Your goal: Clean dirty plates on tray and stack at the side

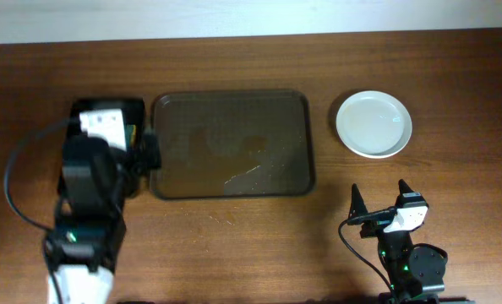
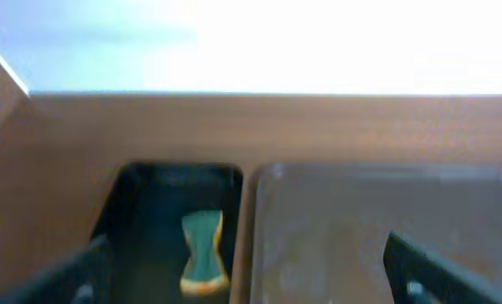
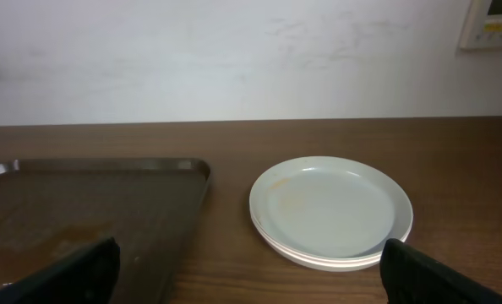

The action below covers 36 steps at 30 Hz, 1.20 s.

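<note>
A: A brown wooden table runs up to a pale wall. Where does the tray sit?
B: The tray lies mid-table, its long side along the far edge, its surface scuffed.
A: And the plates?
B: Two white plates sit stacked on the wood past the tray's right end, towards the right edge, not touching it.
A: The left gripper?
B: It hangs over the line where the tray meets a black bin nearer the left edge. Its jaws are spread wide and hold nothing. A green-and-yellow sponge lies in the bin.
A: The right gripper?
B: It is near the front edge, facing the plates, with its jaws wide apart and empty.
</note>
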Tool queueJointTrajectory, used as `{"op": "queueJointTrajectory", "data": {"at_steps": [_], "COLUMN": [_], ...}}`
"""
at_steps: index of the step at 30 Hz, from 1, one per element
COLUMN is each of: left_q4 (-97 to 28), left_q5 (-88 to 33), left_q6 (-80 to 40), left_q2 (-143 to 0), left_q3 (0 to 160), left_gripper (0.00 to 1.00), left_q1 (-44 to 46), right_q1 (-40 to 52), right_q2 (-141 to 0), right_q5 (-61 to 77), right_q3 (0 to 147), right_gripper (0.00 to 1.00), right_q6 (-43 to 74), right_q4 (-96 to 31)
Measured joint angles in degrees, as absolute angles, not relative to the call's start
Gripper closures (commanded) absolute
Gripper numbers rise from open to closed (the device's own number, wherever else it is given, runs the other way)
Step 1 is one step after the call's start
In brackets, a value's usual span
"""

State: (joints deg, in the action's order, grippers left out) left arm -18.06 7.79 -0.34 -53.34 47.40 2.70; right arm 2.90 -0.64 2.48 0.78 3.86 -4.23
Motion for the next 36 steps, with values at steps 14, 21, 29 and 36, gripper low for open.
{"op": "queueJointTrajectory", "data": {"at_steps": [14,21,29,36], "left_q4": [5.5,-4.1,-4.1,-4.1], "left_q5": [8.0,8.0,8.0,8.0], "left_q6": [0.9,3.7,4.3,4.3], "left_q2": [-10.1,-0.9,-0.8,-0.8], "left_q3": [5.1,0.8,0.8,0.8], "left_gripper": [0.01,0.01,0.01,0.01], "left_q1": [-2.7,-2.7,-2.7,-2.7], "right_q1": [2.9,2.9,2.9,2.9], "right_q2": [-0.6,-0.6,-0.6,-0.6], "right_q5": [2.5,2.5,2.5,2.5], "right_q3": [0.8,0.7,0.7,0.7], "right_gripper": [0.02,0.02,0.02,0.02], "right_q6": [3.8,3.8,3.8,3.8], "right_q4": [-4.2,-4.2,-4.2,-4.2]}}
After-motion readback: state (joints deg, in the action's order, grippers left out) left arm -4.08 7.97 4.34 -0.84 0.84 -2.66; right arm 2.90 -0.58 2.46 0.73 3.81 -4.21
